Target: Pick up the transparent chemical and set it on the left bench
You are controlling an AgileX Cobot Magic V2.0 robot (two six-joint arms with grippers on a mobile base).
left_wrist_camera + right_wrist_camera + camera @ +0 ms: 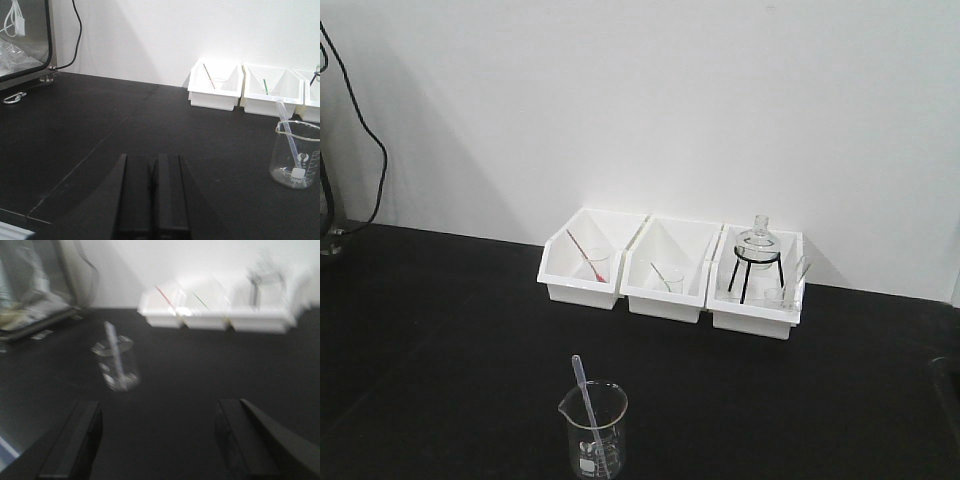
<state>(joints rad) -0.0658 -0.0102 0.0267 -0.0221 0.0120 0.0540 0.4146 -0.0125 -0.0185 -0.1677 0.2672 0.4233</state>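
Transparent chemical [588, 405] = clear pipette, stands tilted inside a beaker [593, 430] on the black surface [440, 330], bulb end poking up past the rim toward the left. Beaker base cut off by bottom edge of front view; beaker partly cut off in left wrist view, at right edge.

Three white bins [670, 270] in a row at the white wall, well apart from the beaker. Left bin: small beaker w/ red-tinted pipette [578, 251]. Middle bin: small beaker w/ green-tinted pipette [265, 86]; colour hard to tell in front view. Right bin: round flask on a black tripod stand [757, 262], plus more glassware too faint to make out; this bin is cut off in left wrist view.

Left gripper [152, 197]: clenched, fingers pressed together, nothing between, low over the surface, well left of the beaker. Right gripper [157, 440]: released, fingers wide apart, empty; that view is blurred, beaker + pipette only smeared shapes ahead-left.

Cable [365, 120] hangs down wall at left; metal-framed box [25, 40] partly cut off.
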